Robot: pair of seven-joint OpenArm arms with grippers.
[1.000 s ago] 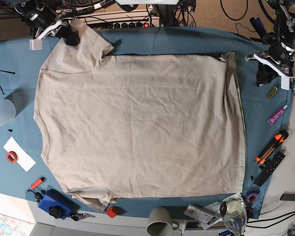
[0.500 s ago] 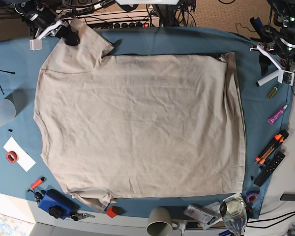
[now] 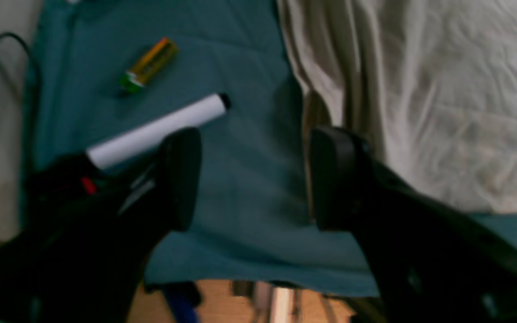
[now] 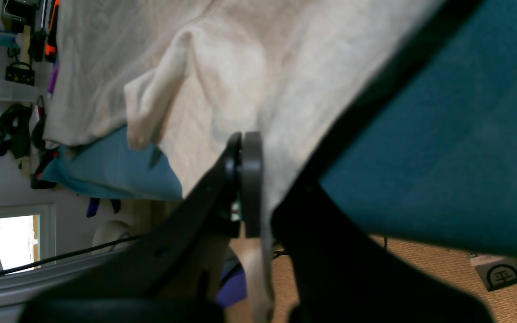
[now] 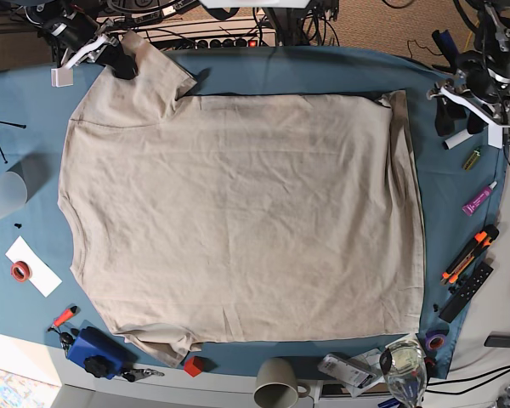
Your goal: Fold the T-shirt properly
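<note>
Base view, item one: T-shirt (image 5: 238,217), spread flat across the blue cloth (image 5: 323,68), collar side toward the view's left, hem toward the right with a narrow strip of it turned over. No fold made yet, by our judgement.

Item two: right gripper (image 5: 117,59), at the top-left sleeve. Our right wrist view shows its jaws clenched on the sleeve's edge, fabric pinched between the pads. It sits where it did a second ago; the sleeve has not shifted.

Item three: left gripper (image 5: 459,119), off the shirt, over bare cloth just beside the top-right hem corner. This is what changed. A second ago it hung over the cloth farther out; half a second ago it had swung up and away; now it has come back in with its jaws spread wide and holding nothing. Our left wrist view shows one finger overlapping the hem edge, though it is still clear of it, high over the cloth.

Item four: white marker (image 3: 159,130) and battery (image 3: 148,65), lying on the cloth close to the left gripper, apart from the shirt.

Reading: we are lining up the second grasp; the hem corner must be pinched before any lift.
</note>
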